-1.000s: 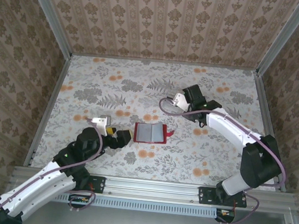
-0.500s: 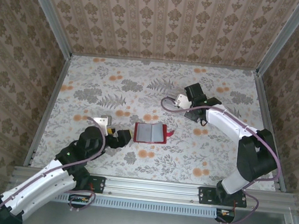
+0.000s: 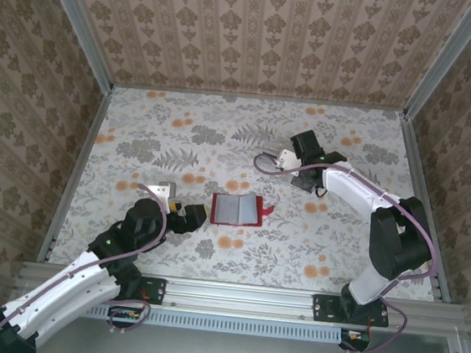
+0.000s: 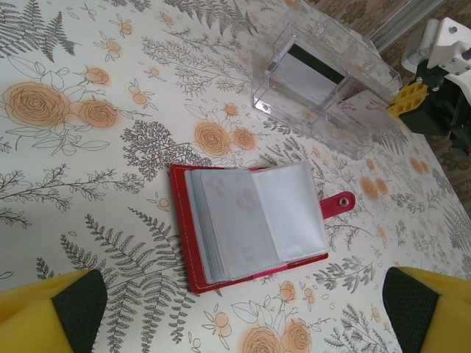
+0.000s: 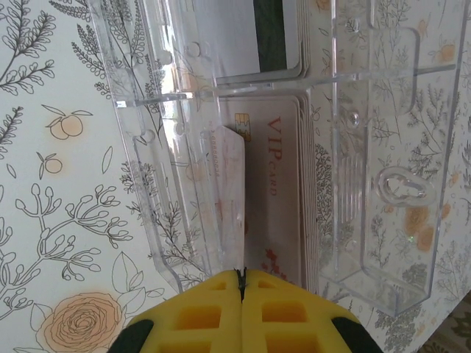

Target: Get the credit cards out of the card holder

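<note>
Found holder (image 3: pixel 237 210) open at frame centre, pockets up for access.
Saw left gripper (image 3: pixel 187 215) spread wide just left of it; right gripper (image 5: pixel 239 283) clenched over tray (image 5: pixel 368 220) upper right, cards (image 5: pixel 272 169) inside.

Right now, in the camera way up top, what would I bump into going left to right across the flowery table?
left gripper, open → red card holder, lying open → right gripper, shut
</note>
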Action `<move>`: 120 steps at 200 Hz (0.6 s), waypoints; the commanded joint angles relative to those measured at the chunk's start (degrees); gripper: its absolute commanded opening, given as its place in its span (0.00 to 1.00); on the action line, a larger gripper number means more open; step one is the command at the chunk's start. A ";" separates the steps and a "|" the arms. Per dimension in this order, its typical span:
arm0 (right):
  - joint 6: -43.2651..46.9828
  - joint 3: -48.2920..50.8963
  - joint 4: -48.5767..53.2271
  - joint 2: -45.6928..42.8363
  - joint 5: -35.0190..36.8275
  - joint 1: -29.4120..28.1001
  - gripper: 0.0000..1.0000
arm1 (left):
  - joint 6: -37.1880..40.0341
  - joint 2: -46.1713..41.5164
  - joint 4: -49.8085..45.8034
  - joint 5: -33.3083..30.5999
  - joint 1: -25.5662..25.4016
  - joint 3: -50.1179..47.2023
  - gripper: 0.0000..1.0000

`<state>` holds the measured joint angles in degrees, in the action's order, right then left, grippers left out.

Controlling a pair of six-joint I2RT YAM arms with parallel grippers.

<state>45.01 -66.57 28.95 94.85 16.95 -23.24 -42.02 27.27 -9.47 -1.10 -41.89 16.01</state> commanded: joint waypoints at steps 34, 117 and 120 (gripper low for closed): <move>1.95 -2.43 -0.20 -0.77 -0.43 0.03 0.00 | -0.76 -0.13 1.47 0.75 0.81 -1.35 1.00; 2.87 -4.01 1.47 -0.71 -1.27 0.12 0.00 | -0.75 0.18 1.81 1.21 1.37 -1.66 1.00; 3.06 -4.01 1.52 -0.83 -1.26 0.19 0.00 | -0.78 0.16 1.83 1.19 1.48 -1.68 1.00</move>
<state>46.78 -67.94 28.97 94.85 16.25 -23.24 -42.41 27.33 -9.41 -0.67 -41.04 15.18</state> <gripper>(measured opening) 0.065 0.998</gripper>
